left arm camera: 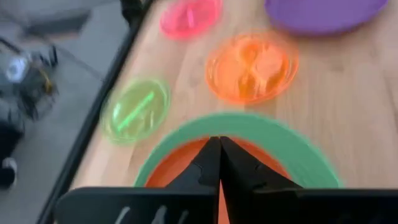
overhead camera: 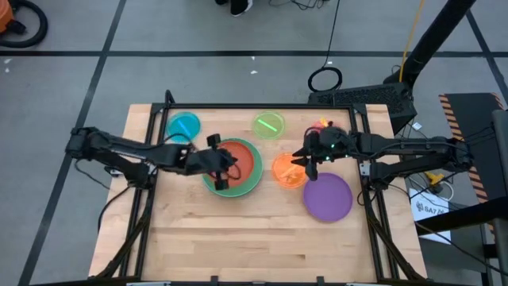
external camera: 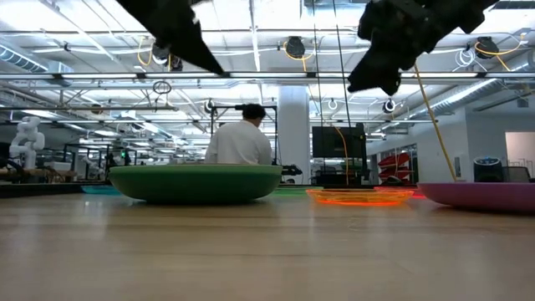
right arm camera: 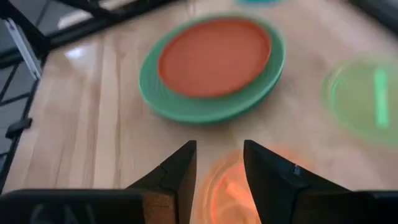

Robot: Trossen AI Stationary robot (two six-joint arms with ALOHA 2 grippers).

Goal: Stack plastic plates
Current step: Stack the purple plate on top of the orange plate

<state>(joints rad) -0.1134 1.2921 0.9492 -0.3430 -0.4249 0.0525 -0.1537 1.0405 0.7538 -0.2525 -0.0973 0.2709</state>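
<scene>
Trouble may come at the small orange plate (overhead camera: 289, 171): the right gripper (overhead camera: 306, 161) hangs above its edge with fingers apart, and thin plastic can slide away. The left gripper (overhead camera: 223, 168), fingers together and empty, hovers above the brown-orange plate (overhead camera: 238, 162) lying in the green plate (overhead camera: 251, 185).

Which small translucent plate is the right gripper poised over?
The orange plate, directly below the open right gripper; the lime, blue and pink ones lie apart.
</scene>
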